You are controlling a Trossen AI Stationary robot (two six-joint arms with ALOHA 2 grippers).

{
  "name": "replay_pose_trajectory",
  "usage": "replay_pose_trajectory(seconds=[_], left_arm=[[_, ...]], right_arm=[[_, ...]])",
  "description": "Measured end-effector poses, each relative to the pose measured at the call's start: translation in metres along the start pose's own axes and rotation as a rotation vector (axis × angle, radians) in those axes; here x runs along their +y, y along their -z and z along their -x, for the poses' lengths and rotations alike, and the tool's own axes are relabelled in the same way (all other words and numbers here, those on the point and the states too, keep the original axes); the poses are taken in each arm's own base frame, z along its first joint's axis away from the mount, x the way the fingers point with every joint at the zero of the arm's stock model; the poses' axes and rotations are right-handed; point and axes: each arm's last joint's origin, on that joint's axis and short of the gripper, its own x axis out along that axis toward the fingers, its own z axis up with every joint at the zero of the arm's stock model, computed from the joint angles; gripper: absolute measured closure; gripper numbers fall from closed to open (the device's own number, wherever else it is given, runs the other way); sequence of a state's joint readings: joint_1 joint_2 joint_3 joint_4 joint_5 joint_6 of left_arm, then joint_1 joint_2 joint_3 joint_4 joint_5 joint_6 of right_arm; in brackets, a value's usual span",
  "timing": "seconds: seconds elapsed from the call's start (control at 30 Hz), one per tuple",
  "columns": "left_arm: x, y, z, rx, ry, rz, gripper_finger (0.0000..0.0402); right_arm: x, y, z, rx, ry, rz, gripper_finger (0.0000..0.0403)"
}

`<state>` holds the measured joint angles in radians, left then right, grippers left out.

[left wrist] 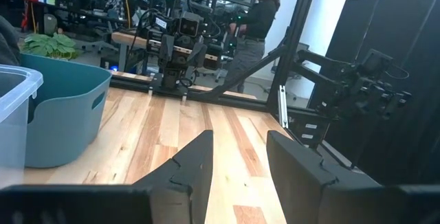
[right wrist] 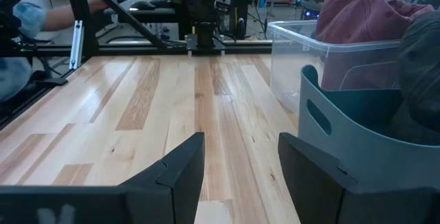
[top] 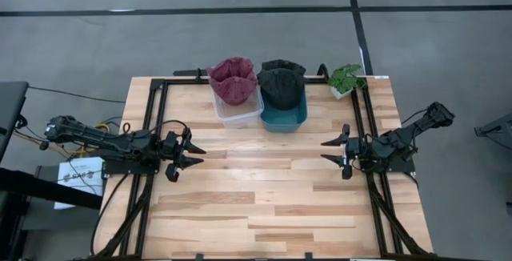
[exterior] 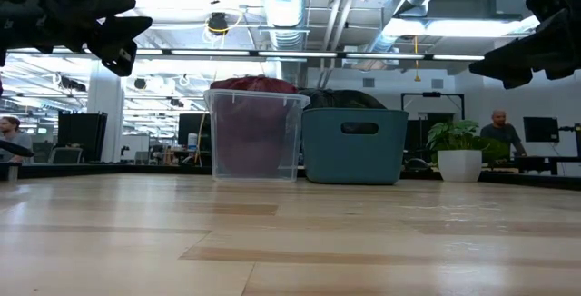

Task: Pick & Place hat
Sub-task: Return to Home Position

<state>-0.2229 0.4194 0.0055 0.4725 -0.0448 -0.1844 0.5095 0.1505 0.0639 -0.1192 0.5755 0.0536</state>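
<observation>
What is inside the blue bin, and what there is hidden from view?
A black cap sits in the blue bin, heaped above its rim. Anything beneath it cannot be seen: the cap and the bin's opaque walls cover it.

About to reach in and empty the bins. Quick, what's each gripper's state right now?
Left gripper: open, holding nothing.
Right gripper: open, holding nothing.

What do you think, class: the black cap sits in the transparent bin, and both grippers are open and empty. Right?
No. The high view shows the black cap in the blue bin; the transparent bin holds the red cap. The left gripper and right gripper are indeed open and empty.
</observation>
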Motion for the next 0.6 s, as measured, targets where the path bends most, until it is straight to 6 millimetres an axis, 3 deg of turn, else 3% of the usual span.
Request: replay_pose_trajectory(seconds=[0.6], left_arm=[[0.0, 0.0, 0.0, 0.0, 0.0, 0.0, 0.0266]], right_arm=[[0.0, 0.0, 0.0, 0.0, 0.0, 0.0, 0.0226]])
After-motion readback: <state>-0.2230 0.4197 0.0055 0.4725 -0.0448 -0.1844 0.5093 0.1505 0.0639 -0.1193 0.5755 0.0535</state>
